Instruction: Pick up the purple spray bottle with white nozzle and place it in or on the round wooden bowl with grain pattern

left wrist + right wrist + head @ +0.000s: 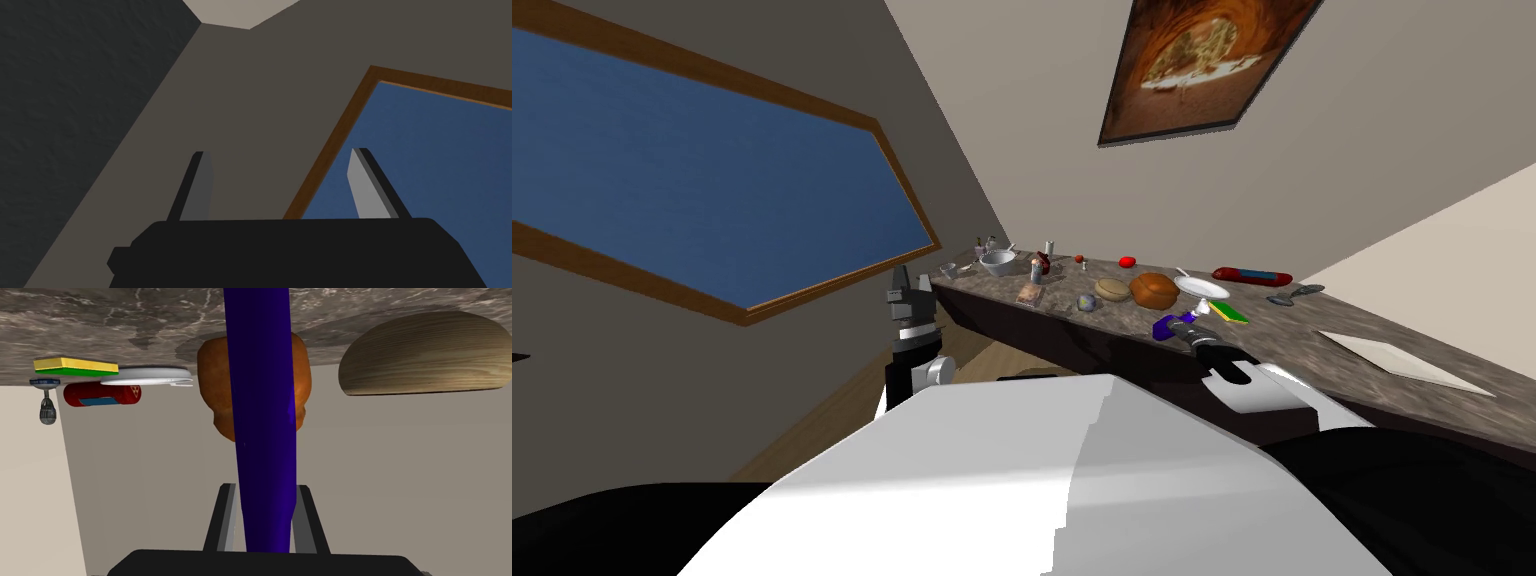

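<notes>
The purple spray bottle (262,413) runs straight out between the fingers of my right gripper (265,488), which is shut on its sides. In the head view the bottle (1170,326) is over the front part of the stone counter (1392,330), its white nozzle (1200,314) near my right gripper (1192,335). The round wooden bowl (1113,289) stands a little further along the counter, beyond the bottle; in the right wrist view the bowl (425,355) shows grain lines. My left gripper (904,290) hangs off the counter's end, raised, and its fingers (200,185) stand open with nothing between them.
An orange-brown loaf (1153,289) sits between the bowl and a white plate (1202,288). A yellow-green sponge (1228,312), a red can (1250,275) and a metal bowl (998,263) also lie on the counter. A white board (1402,360) lies to the right.
</notes>
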Controlling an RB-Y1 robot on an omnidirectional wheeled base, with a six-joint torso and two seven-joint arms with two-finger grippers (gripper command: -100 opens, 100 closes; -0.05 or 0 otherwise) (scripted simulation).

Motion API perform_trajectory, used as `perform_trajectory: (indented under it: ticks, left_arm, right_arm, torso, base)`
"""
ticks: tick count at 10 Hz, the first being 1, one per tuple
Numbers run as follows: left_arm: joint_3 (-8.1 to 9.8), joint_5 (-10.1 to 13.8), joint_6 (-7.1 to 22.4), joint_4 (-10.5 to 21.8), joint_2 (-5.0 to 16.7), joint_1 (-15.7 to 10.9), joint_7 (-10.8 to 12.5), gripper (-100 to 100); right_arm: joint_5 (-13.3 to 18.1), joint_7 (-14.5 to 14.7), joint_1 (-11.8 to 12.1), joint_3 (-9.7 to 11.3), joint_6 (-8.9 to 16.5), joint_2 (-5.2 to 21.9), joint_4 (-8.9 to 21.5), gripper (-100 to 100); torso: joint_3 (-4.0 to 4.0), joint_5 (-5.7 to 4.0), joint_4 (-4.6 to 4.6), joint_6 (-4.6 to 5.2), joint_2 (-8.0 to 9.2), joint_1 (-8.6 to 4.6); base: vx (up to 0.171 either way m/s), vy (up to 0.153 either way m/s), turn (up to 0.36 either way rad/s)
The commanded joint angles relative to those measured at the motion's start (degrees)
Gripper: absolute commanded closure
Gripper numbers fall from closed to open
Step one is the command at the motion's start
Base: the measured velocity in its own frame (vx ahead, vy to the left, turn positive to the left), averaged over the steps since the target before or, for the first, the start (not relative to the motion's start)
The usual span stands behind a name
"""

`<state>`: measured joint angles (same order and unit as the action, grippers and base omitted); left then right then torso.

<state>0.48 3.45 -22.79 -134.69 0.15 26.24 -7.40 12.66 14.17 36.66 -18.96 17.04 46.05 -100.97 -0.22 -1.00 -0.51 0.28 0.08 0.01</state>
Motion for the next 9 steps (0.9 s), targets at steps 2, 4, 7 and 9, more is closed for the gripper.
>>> perform_trajectory:
  ticks: [2, 4, 7, 9]
  left_arm:
    - [0.0, 0.0, 0.0, 0.0, 0.0, 0.0, 0.0, 0]
    - [0.0, 0.0, 0.0, 0.0, 0.0, 0.0, 0.0, 0]
    - [0.0, 0.0, 0.0, 0.0, 0.0, 0.0, 0.0, 0]
    - [0.01, 0.0, 0.0, 0.0, 0.01, 0.01, 0.0, 0]
  right_arm:
    - [-1.56, -1.78, 1.37, -0.47, 2.92, 2.88, -0.94, 100]
    - [-2.64, -2.91, 2.32, -0.84, 4.65, 5.01, -1.38, 100]
    - [-3.98, -4.04, 3.22, -1.79, 6.42, 8.22, -1.8, 100]
    - [-4.89, -4.5, 3.4, -3.03, 7.23, 11.07, -1.93, 100]
  torso:
    - [0.0, 0.01, 0.0, 0.01, 0.0, 0.01]
    - [-0.01, 0.03, 0.01, -0.06, -0.03, -0.04]
    - [-0.04, 0.08, 0.01, -0.16, -0.09, -0.04]
    - [-0.1, 0.07, -0.01, -0.23, -0.19, -0.14]
  base:
    - [0.02, 0.065, 0.09]
    - [0.027, 0.051, 0.121]
    - [0.043, 0.036, 0.121]
    - [0.065, -0.007, 0.13]
